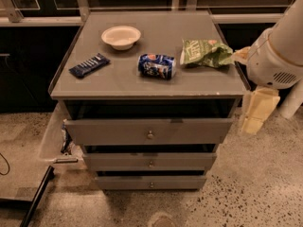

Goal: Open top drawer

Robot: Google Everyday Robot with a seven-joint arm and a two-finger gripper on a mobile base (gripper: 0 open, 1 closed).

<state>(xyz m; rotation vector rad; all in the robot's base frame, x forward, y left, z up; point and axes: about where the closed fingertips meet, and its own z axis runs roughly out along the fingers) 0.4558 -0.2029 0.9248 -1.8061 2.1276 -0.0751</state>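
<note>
The top drawer [149,130] is a wide grey front with a small round metal knob [150,135] at its centre. It stands out a little from the cabinet, with a dark gap above it under the cabinet top. My arm's white joint [275,56] is at the right of the cabinet. My cream gripper [257,111] hangs below it, just off the drawer's right end, apart from the knob and holding nothing that I can see.
Two narrower grey drawers [150,162] sit below. On the cabinet top [118,82] are a white bowl [121,36], a dark blue snack bar [89,64], a blue can on its side [156,65] and a green chip bag [206,52]. A pale bin [53,141] stands at the left.
</note>
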